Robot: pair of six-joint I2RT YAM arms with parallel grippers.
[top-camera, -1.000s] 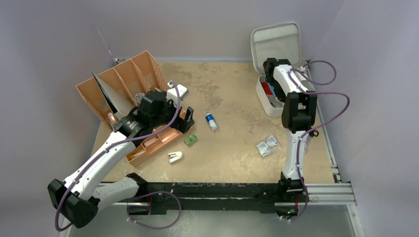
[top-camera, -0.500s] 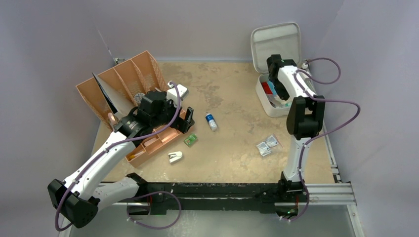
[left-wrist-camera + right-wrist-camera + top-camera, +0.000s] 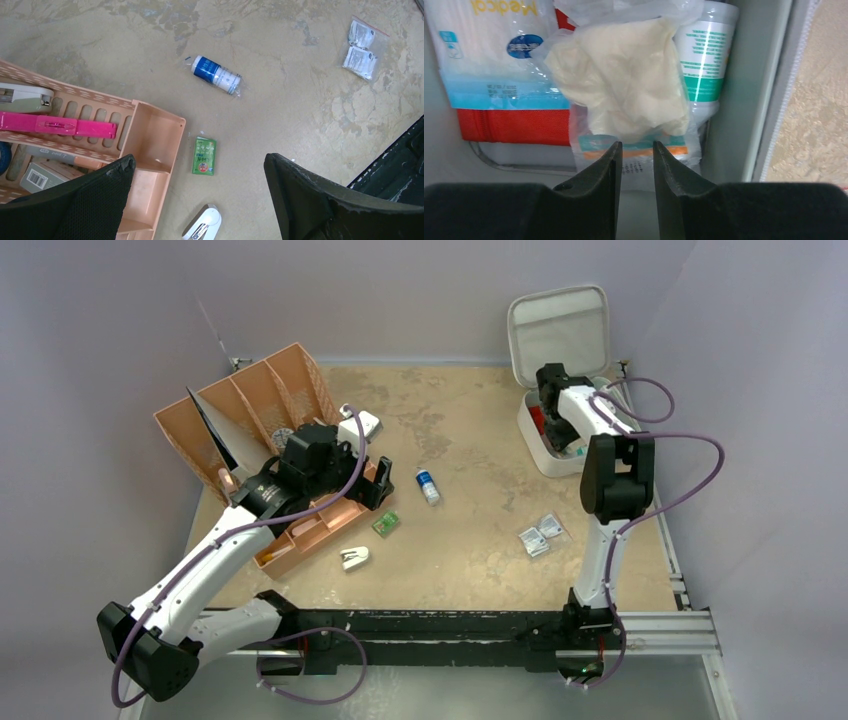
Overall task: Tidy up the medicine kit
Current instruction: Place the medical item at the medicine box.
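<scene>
partly done: medicine kit (image 3: 560, 332) lid-up at far right w/ red pouch (image 3: 514, 125), tube (image 3: 706, 50) & bagged glove (image 3: 624, 85) inside, right gripper (image 3: 636, 146) in it, jaws near-together, grip can't tell; bottle (image 3: 428, 485), green sachet (image 3: 385, 524), clear packets (image 3: 540, 535) lie left of kit, not yet packed; left gripper (image 3: 199, 160) spread wide, farther left.

Tan mottled tabletop (image 3: 470, 420). Bearing:
- open medicine kit (image 3: 560, 332), far right
- orange organizer trays (image 3: 300, 540), left
- blue-and-white bottle (image 3: 428, 485)
- green packet (image 3: 385, 524)
- white stapler (image 3: 354, 558)
- clear sachets (image 3: 540, 535)
</scene>
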